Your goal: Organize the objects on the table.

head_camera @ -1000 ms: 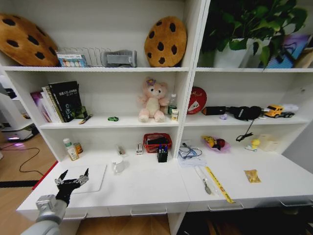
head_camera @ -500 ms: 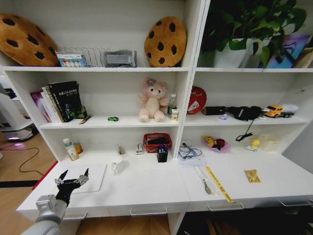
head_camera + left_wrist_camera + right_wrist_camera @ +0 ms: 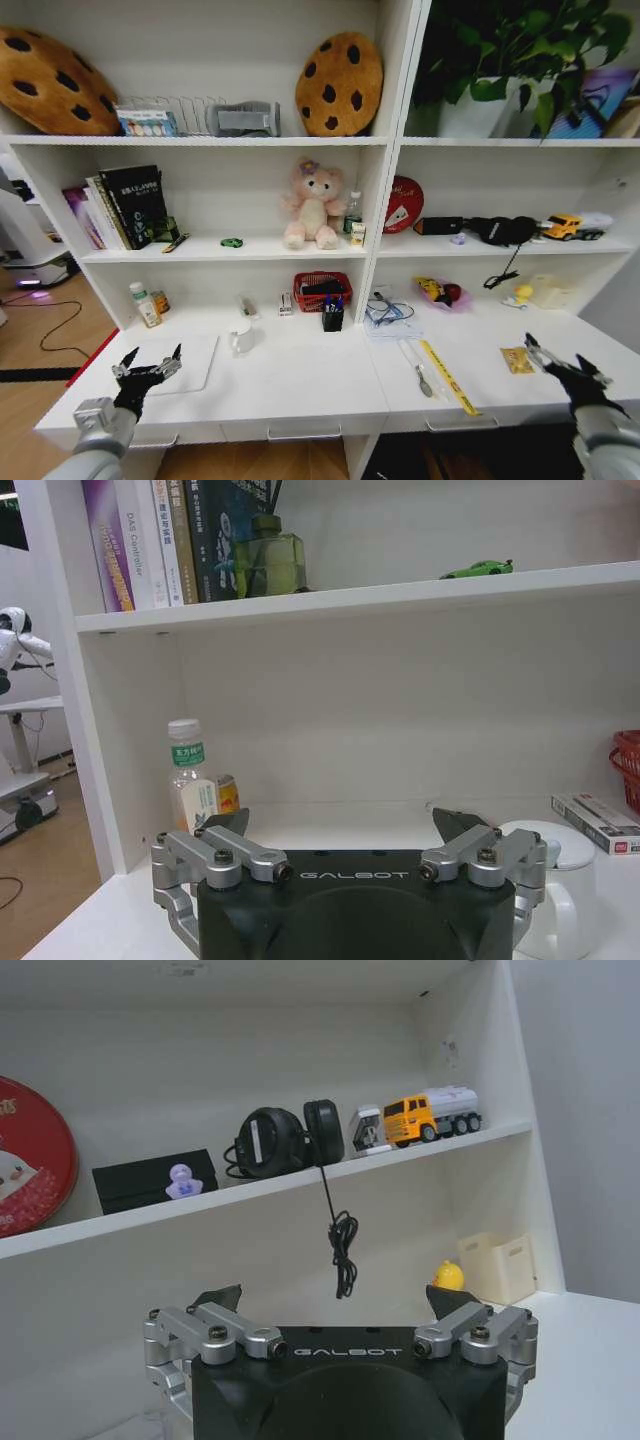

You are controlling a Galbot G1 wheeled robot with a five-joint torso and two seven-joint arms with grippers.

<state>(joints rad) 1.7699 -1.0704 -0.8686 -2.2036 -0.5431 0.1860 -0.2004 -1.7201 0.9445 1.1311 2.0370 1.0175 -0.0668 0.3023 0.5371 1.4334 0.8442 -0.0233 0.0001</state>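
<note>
White shelving rises behind the table (image 3: 300, 385), whose top carries most of the objects. Near its middle stands the pen cup (image 3: 332, 318), with a white mug (image 3: 242, 337) at its 8 o'clock and a red basket (image 3: 321, 290) just behind. A laptop (image 3: 185, 362) lies flat at the left end, two bottles (image 3: 146, 305) at its 11 o'clock against the back wall. The green car (image 3: 232, 242) sits on the shelf above. At the laptop's 8 o'clock the left gripper (image 3: 146, 369) hovers with fingers spread wide, holding nothing. Over the table's right end, at 4 o'clock from the cup, the right gripper (image 3: 566, 366) hangs equally spread and empty, a small brown packet (image 3: 516, 359) just beside it.
</note>
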